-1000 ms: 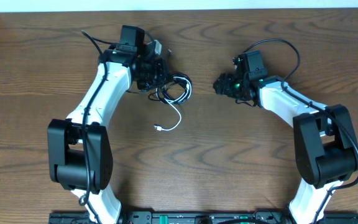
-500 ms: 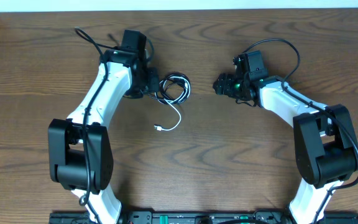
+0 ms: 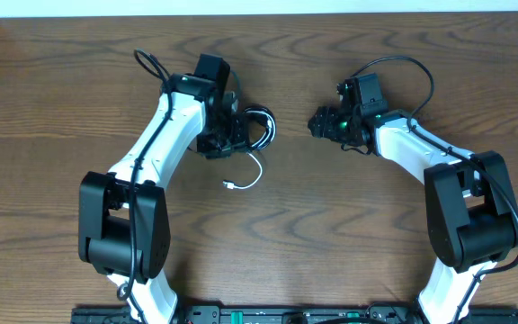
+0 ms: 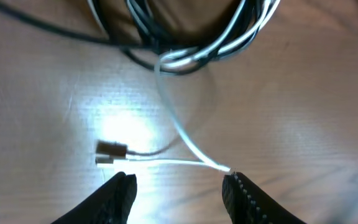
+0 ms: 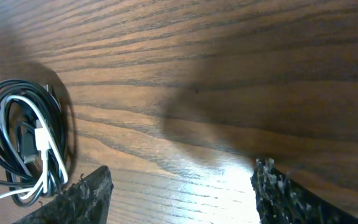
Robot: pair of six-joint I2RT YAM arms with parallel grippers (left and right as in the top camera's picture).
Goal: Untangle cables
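The black cable (image 5: 18, 84) and white cable (image 4: 173, 163) lie coiled together in one small bundle on the tabletop (image 3: 376, 234), at about 12 o'clock from its centre in the overhead view. A loose white tail runs out of the bundle toward 7 o'clock and ends in a small plug (image 4: 110, 152) lying flat. The left fingers (image 4: 120, 196) sit just at the bundle's 9 o'clock side, parted moderately and gripping nothing, the bend of the white tail right at one tip. The right fingers (image 5: 89, 199) stand well apart at 3 o'clock, spread wide and empty.
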